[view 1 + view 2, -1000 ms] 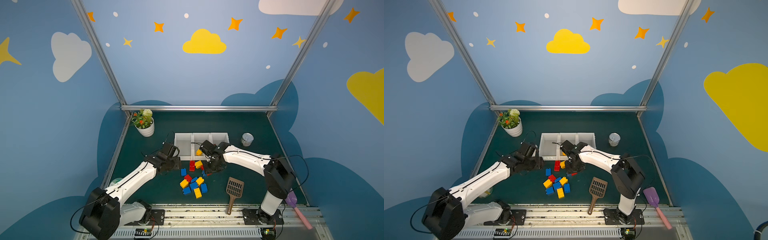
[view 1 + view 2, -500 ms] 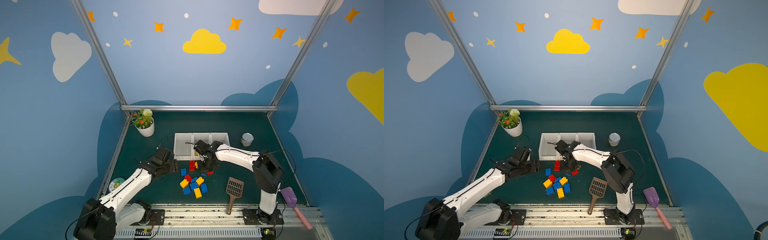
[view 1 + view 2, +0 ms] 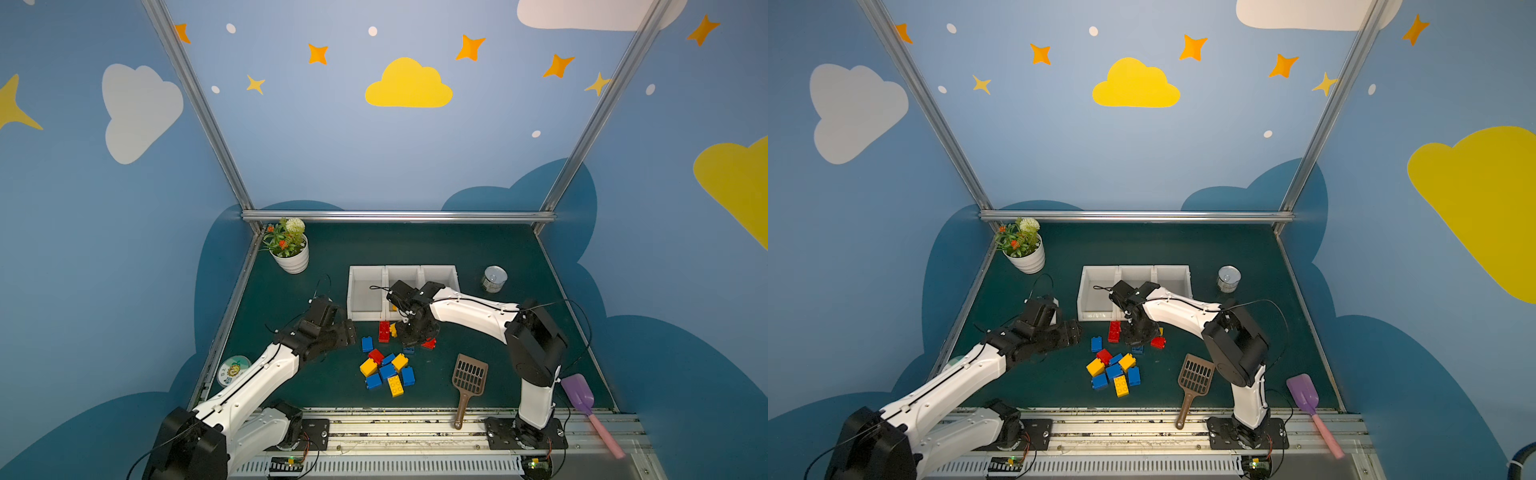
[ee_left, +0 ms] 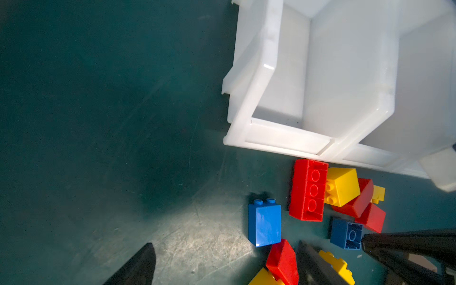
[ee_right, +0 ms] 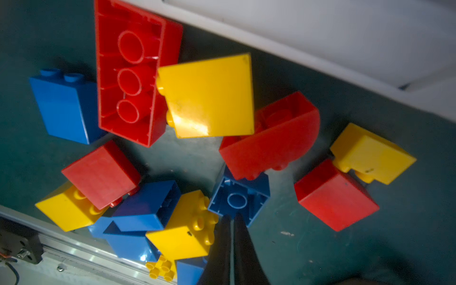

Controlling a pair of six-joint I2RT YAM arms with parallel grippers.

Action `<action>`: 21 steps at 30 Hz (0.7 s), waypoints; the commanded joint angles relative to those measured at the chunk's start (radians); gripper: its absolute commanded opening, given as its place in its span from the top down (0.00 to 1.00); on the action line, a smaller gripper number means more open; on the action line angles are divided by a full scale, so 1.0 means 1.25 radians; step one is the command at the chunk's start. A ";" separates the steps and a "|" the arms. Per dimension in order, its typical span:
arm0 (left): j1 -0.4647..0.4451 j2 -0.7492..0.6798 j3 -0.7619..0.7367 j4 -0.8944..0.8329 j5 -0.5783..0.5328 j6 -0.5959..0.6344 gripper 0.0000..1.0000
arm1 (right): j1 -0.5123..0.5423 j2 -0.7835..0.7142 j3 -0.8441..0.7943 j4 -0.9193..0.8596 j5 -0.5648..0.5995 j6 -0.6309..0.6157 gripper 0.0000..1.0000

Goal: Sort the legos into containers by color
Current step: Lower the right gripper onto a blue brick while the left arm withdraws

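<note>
Dark green matting [image 3: 415,253] covers the tabletop. Nearest the front rail lie a brown slotted plastic scoop [image 3: 468,380], a purple plastic scoop with a pink handle [image 3: 577,395] off to the right, and a round printed disc [image 3: 234,370] at the left edge.

Just beyond, a loose heap of blue, yellow and red plastic lego bricks [image 3: 388,372] rests on the mat. Behind it are a single blue brick [image 3: 367,344] and a long red brick [image 3: 384,331], hollow side up, close against the bin fronts.

The left gripper [image 3: 347,332] hovers left of these with its fingers spread and nothing between them.

The right gripper [image 5: 232,218] points down into a second small cluster of red and yellow pieces. Its fingers are pressed together, with the tips at the rim of an upturned small blue brick [image 5: 238,197]. Whether they nip its wall cannot be told.

Farther back stands a row of three white plastic bins [image 3: 384,270]. A silver tin can [image 3: 494,279] is to their right, and a white pot of artificial flowers [image 3: 291,253] sits in the far left corner. Blue walls painted with clouds and stars [image 3: 409,85] close the scene.
</note>
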 commanded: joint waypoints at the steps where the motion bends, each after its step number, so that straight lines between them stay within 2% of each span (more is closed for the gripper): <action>1: 0.004 -0.008 -0.005 0.012 -0.003 -0.005 0.10 | 0.003 -0.015 0.024 -0.024 0.009 -0.003 0.90; 5: 0.004 -0.009 -0.005 0.011 -0.003 -0.004 0.08 | 0.002 -0.002 0.028 -0.040 0.018 0.004 0.78; 9: 0.004 -0.008 -0.007 0.012 -0.002 -0.005 0.06 | 0.003 0.007 0.031 -0.039 0.013 0.014 0.60; 12: 0.005 -0.005 -0.008 0.014 0.001 -0.005 0.05 | 0.003 0.019 0.039 -0.035 0.009 0.023 0.52; 16: 0.004 0.002 -0.008 0.015 0.005 -0.005 0.01 | 0.001 0.053 0.051 -0.040 0.007 0.035 0.48; 21: 0.004 0.000 -0.008 0.015 0.004 -0.006 0.00 | 0.000 0.088 0.063 -0.041 0.004 0.037 0.50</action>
